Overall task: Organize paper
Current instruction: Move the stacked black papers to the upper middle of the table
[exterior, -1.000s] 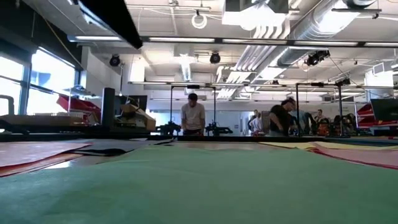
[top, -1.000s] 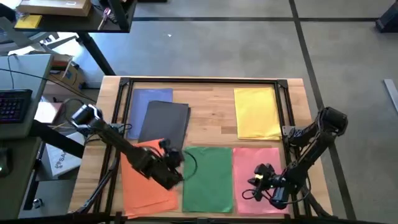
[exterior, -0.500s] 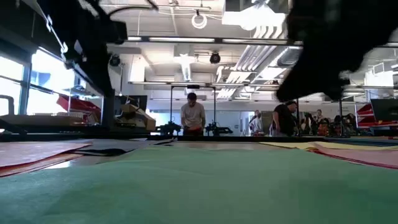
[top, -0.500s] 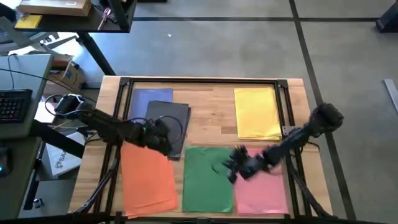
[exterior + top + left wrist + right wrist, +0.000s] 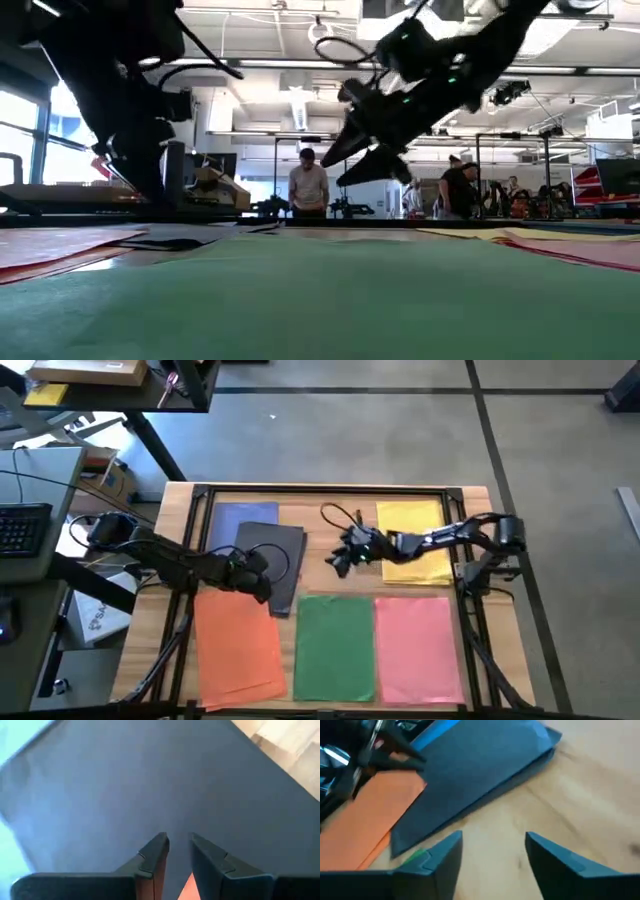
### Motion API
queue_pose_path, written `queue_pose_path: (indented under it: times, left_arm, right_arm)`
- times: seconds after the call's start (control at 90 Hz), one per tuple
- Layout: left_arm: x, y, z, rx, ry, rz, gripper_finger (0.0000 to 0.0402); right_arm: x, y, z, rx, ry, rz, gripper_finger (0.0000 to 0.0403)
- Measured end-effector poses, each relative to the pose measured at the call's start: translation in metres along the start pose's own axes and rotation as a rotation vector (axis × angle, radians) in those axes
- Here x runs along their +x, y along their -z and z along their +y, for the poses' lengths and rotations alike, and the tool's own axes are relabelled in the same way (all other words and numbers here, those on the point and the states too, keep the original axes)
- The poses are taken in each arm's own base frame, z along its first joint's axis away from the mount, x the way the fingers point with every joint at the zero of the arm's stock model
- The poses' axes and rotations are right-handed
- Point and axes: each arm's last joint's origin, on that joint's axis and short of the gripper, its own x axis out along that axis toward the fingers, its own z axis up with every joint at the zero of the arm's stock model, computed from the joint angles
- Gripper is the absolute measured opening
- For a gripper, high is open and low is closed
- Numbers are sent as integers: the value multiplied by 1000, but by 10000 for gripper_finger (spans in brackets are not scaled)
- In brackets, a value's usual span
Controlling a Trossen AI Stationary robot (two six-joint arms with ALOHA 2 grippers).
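Coloured paper lies flat on the wooden table (image 5: 335, 510): a dark grey stack (image 5: 272, 550) overlapping a blue one (image 5: 240, 520), yellow (image 5: 413, 540) at the far right, and orange (image 5: 238, 650), green (image 5: 335, 648) and pink (image 5: 417, 648) along the near edge. My left gripper (image 5: 266, 584) hangs low over the dark grey stack's near left corner (image 5: 150, 780), its fingers a narrow gap apart. My right gripper (image 5: 336, 560) hovers wide open above bare wood (image 5: 560, 795) between the dark grey and yellow stacks, well clear of the table (image 5: 355, 160). My left gripper points down at the near left corner of the dark grey paper (image 5: 175, 810), with orange paper showing through the gap between its fingertips (image 5: 155, 851). Whether the fingertips touch the paper I cannot tell.
A black metal frame (image 5: 330, 488) runs around the table's far and side edges. A desk with a keyboard (image 5: 20, 530) stands off the table's left side. People stand in the room beyond the far edge (image 5: 310, 185). Bare wood lies between the far stacks.
My left gripper has gone from over the orange paper toward the far edge, to the dark grey stack's near corner. My right gripper has swung from over the pink paper toward the left and far edge and risen, out over the bare wood. The papers lie as before.
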Motion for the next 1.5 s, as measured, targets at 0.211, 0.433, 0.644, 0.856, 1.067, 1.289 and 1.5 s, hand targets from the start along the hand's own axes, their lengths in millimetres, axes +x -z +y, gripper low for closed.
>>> queue_pose_path:
  times: [0.211,0.433,0.644,0.856,1.067,1.289,1.5]
  left_arm:
    - [18,4,7,-18,78,-51,49]
    - [29,9,8,-18,127,-121,35]
    - [40,15,6,-22,152,-141,23]
    - [51,13,-5,15,209,-178,15]
    - [60,15,-9,22,203,-176,14]
    - [61,16,-8,19,205,-175,14]
    - [51,9,-10,-11,243,-195,14]
  right_arm:
    - [44,-35,-24,68,148,120,220]
    - [70,-55,-44,143,190,195,208]
    - [95,-56,-51,222,143,239,206]
    - [111,-53,-40,214,114,234,206]
    - [112,-50,-37,204,108,243,203]
    - [109,-51,-35,189,105,254,136]
    - [100,-52,-27,116,99,288,13]
